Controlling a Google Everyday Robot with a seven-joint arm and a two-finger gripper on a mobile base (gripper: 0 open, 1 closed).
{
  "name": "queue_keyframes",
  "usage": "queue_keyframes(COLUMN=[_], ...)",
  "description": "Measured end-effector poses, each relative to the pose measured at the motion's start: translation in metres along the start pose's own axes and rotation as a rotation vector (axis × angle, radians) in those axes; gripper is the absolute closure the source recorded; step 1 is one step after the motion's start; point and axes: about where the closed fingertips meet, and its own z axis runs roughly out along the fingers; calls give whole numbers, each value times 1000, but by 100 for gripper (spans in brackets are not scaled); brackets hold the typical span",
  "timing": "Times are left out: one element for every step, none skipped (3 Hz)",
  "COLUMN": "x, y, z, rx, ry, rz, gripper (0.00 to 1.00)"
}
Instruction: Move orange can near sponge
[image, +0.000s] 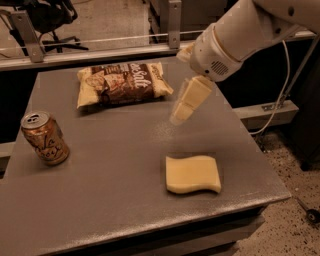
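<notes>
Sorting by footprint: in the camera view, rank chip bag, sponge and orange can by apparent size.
1. chip bag, clearly largest.
2-3. sponge and orange can look alike; unranked.
The gripper hangs above the table between bag and sponge.

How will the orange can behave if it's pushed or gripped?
The orange can stands upright near the left edge of the table; tall and narrow, it would probably tip if pushed high, then roll. Thin aluminium likely dents under a hard squeeze. Whether it is full cannot be told. The gripper hangs above mid-table, apart from it.
</notes>
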Motion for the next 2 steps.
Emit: queue_keyframes(x=[-54, -100], y=[-7, -2], z=[40, 72], rx=[-61, -128], ry=[-171, -311], rz=[-23, -52], gripper=[0, 0])
